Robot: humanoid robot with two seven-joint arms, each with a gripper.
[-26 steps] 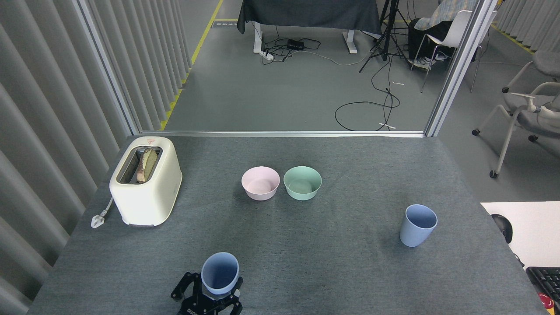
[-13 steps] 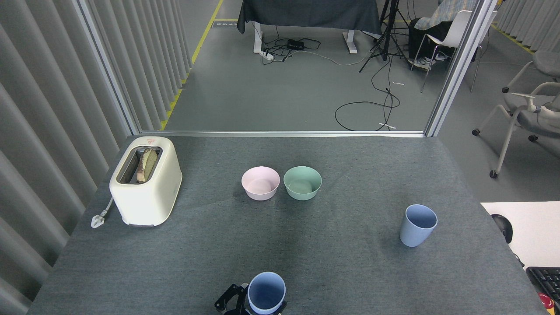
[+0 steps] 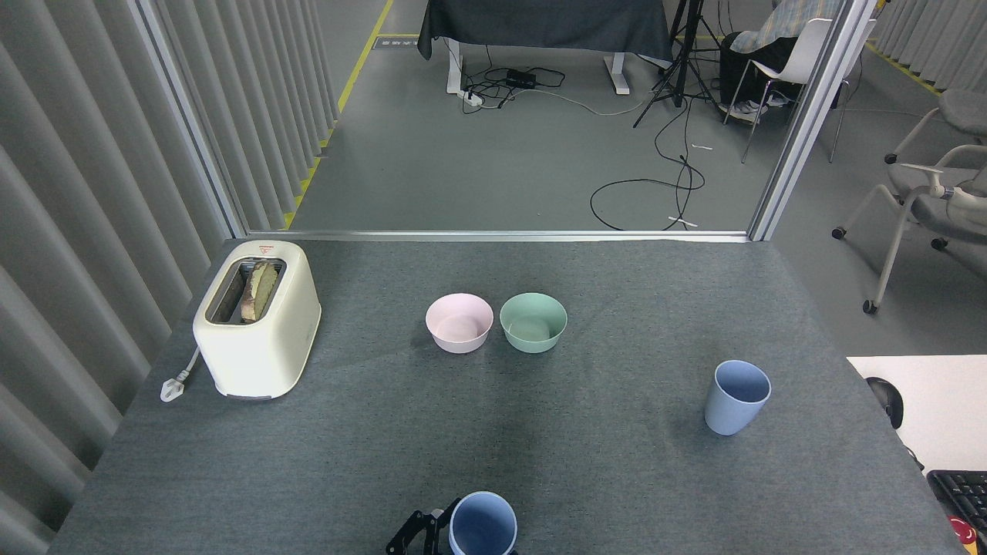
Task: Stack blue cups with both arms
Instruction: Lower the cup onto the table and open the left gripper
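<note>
**One blue cup being let go at the near edge, the other standing far right**

Head view: the left hand (image 3: 432,536) shows only partly at the bottom edge of the picture, its black fingers (image 3: 409,532) opening around one blue cup (image 3: 483,525), mouth up, at the near edge of the desk (image 3: 617,478). The right hand is out of view. The second blue cup (image 3: 736,398) stands upright on the right side of the desk, well apart from the first one, with bare grey cloth between them and nothing in that stretch.

Farther back, near the middle, a pink bowl (image 3: 459,322) and a mint-green bowl (image 3: 533,322) sit side by side, almost touching, well clear of both cups. A cream toaster (image 3: 257,317) with bread in its slot stands at the far left, its plug (image 3: 171,387) lying on the cloth beside it.

The right desk edge runs close beside the standing cup; past it lie a white surface (image 3: 933,408) and a keyboard corner (image 3: 962,497). The left edge meets a ribbed grey wall (image 3: 77,231). Beyond the far edge is open floor with cables (image 3: 648,193) and chairs (image 3: 925,200).
</note>
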